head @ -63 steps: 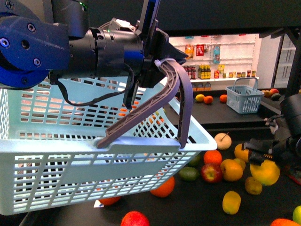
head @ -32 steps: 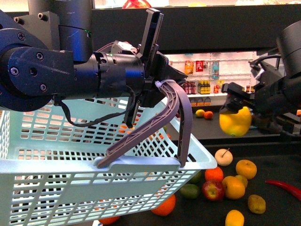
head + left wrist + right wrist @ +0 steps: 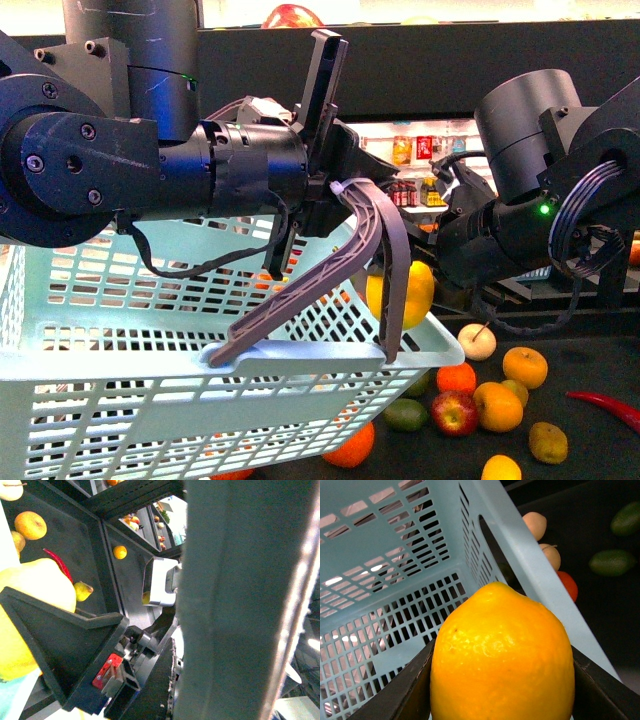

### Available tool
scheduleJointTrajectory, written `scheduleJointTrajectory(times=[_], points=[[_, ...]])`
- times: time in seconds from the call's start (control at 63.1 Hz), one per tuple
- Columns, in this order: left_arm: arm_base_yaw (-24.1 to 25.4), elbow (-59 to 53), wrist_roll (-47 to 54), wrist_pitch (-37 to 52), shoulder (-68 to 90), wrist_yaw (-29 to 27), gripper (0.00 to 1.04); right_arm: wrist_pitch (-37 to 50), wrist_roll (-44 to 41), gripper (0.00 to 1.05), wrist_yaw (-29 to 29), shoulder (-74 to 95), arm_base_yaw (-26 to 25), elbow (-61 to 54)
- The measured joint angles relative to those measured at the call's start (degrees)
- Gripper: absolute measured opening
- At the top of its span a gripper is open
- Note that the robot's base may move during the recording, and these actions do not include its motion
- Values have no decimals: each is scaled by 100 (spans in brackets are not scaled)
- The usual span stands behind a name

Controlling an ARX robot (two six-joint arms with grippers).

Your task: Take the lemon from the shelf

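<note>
In the front view the left pincer (image 3: 335,195) clamps the handle (image 3: 385,240) of the blue basket (image 3: 150,400), and the right pincer (image 3: 438,268) grips the lemon (image 3: 420,292) just above the basket's right rim. In the left wrist view the lemon (image 3: 30,590) shows beside that pincer's dark finger (image 3: 70,645). In the right wrist view the lemon (image 3: 502,655) sits tight between both fingers, with the basket's open inside (image 3: 395,555) close beneath it.

One pale blue basket (image 3: 120,400), one lemon (image 3: 422,290), one red chili (image 3: 605,405), one red apple (image 3: 452,410), two green fruits (image 3: 405,413), two pale round fruits (image 3: 476,340), at least two oranges (image 3: 455,377) (image 3: 350,445), four yellow-orange fruits (image 3: 497,405) (image 3: 525,365) (image 3: 500,468) (image 3: 548,442).
</note>
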Motion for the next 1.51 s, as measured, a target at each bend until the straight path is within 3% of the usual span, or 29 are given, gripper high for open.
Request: scheduleJointTrajectory(times=[0.063,0.317,0.729,0.982,1.505], points=[[0,0,2,0,0,2,6,50,-2,65,-59,0,31,-24],[0,0,-11,-2,2,4,6,179,11,99,-9,0,24,-48],[0,2,-20,-11,24,-26,6,704,-1095,97,813,-111,-916,-11],[0,2,-22,-11,31,2,6,546,-1731,97,1207,1056,-1521,343],[0,2,-22,-11,31,-11,6,-745,-686,97,1272,4135,-1572,2848]])
